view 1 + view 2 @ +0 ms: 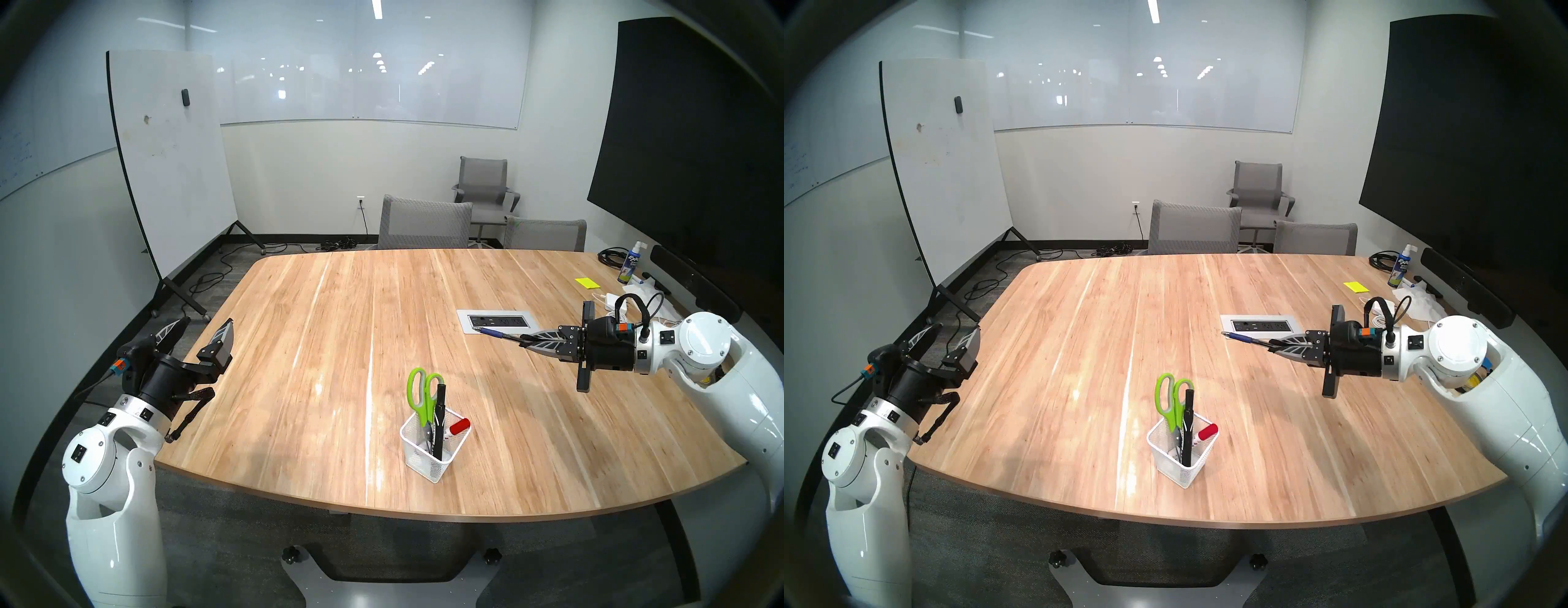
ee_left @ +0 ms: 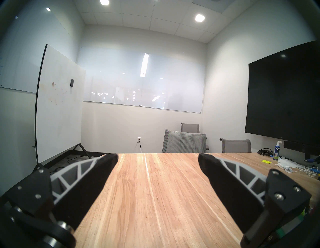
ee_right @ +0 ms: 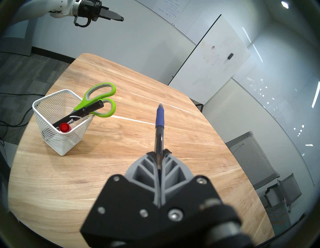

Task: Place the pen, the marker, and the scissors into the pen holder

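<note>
We were on the last step: the scissors [image 1: 420, 392] and a black marker [image 1: 439, 420] already stood in the holder [image 1: 432, 456] at the near middle of the surface [image 1: 322, 339], with a red-capped marker [image 1: 459, 426] leaning on its right rim, and only the pen [image 3: 159, 124] was left out. Our right tool [image 1: 524, 338] was clamped on the pen's back end and held it clear above the surface at the right, well apart from the holder, its tip aimed left and slightly down. Our left tool [image 1: 205, 329] sat at the near left edge with its fingers [image 2: 97, 171] wide apart and nothing between them. We judged that the next move called for carrying the pen nearer and to the left until it was over the holder, tipping the wrist so the tip pointed down, finding a gap beside the scissors and markers, and only then letting go. The pen looked slim, with a blue rubber grip near a silvery tip and a dark, glossy barrel running back into the fingers. The holder was a white mesh cup with a square rim, see-through, upright and crowded toward its far side.
</note>
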Robot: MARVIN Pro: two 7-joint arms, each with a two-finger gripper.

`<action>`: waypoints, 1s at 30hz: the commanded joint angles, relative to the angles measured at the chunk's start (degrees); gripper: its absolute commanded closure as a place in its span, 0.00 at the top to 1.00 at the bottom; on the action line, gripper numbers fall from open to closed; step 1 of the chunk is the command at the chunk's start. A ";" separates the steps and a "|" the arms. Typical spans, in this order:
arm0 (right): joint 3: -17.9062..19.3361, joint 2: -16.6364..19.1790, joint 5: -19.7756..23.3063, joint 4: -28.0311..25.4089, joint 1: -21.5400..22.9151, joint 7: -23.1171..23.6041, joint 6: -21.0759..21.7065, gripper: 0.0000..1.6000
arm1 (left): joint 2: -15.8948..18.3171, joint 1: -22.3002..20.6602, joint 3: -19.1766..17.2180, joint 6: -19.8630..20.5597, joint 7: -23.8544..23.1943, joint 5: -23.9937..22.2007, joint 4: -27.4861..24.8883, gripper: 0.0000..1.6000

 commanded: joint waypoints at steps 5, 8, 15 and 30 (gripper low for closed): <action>0.61 0.17 0.12 -0.27 0.77 -0.14 -0.04 0.00 | -0.09 -0.06 0.12 -0.07 0.05 0.02 -1.26 1.00; 0.61 0.17 0.12 -0.27 0.77 -0.14 -0.04 0.00 | -0.09 -0.06 0.12 -0.07 0.05 0.02 -1.26 1.00; 0.61 0.17 0.12 -0.27 0.77 -0.14 -0.04 0.00 | -0.09 -0.06 0.12 -0.07 0.05 0.02 -1.26 1.00; 0.61 0.17 0.12 -0.27 0.77 -0.14 -0.04 0.00 | -0.09 -0.06 0.12 -0.07 0.05 0.02 -1.26 1.00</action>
